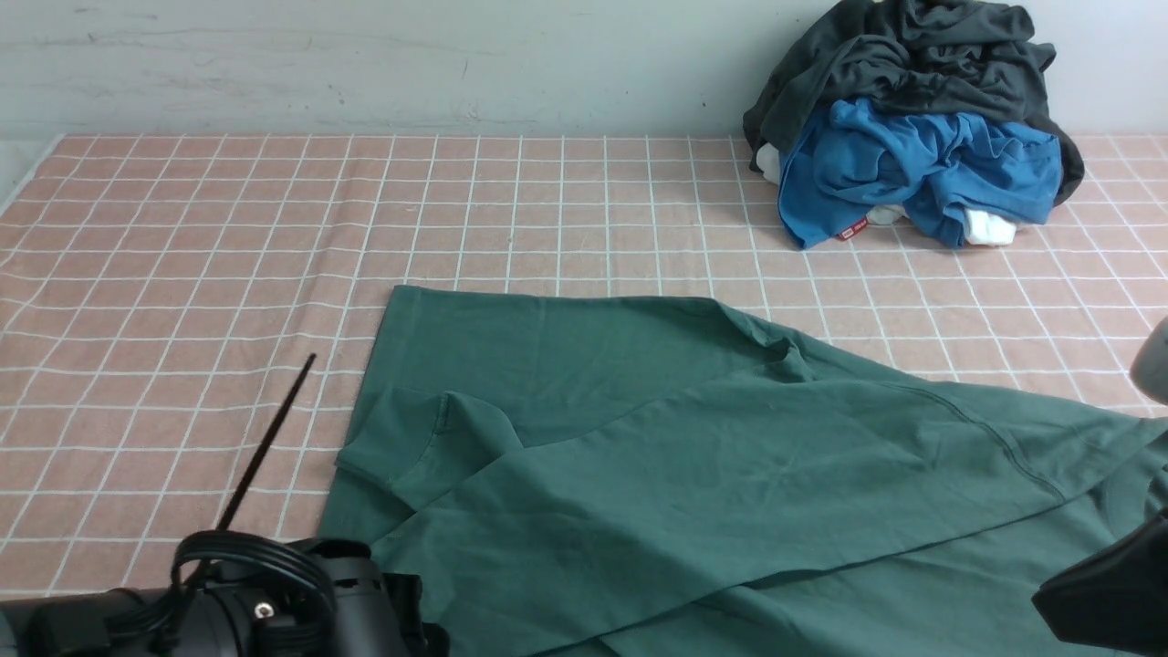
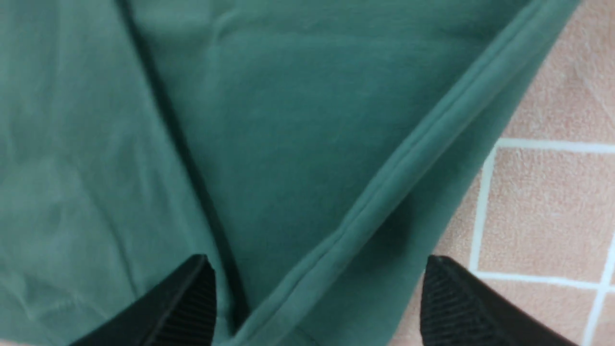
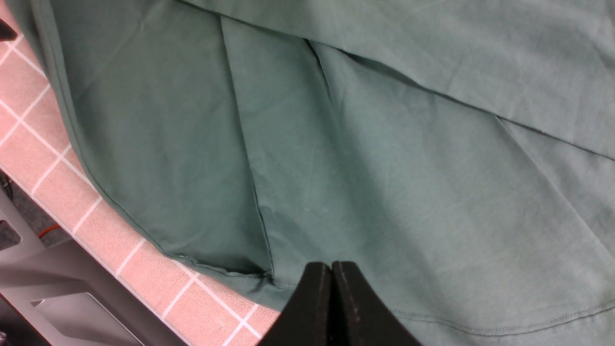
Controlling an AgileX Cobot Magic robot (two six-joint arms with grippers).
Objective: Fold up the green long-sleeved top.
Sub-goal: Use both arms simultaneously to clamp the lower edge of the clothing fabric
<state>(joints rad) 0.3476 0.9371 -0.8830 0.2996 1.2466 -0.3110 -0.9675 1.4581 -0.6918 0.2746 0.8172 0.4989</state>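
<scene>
The green long-sleeved top (image 1: 693, 474) lies spread on the pink checked cloth, with one sleeve folded across its body and its left cuff (image 1: 392, 447) turned in. My left gripper (image 2: 319, 293) is open; its fingers (image 2: 192, 302) straddle a doubled hem edge of the top (image 2: 394, 168), close above it and beside bare cloth. In the front view only the left arm's body (image 1: 274, 602) shows, at the near left corner of the top. My right gripper (image 3: 331, 269) is shut with nothing between its tips, high above the top (image 3: 384, 168) near its near hem; in the front view it (image 1: 1104, 593) shows at the near right.
A pile with a charcoal-grey garment (image 1: 912, 64) and a bright blue garment (image 1: 912, 173) sits at the back right by the wall. A thin black rod (image 1: 265, 447) sticks up from the left arm. The table's near edge and grey frame (image 3: 57, 283) show in the right wrist view.
</scene>
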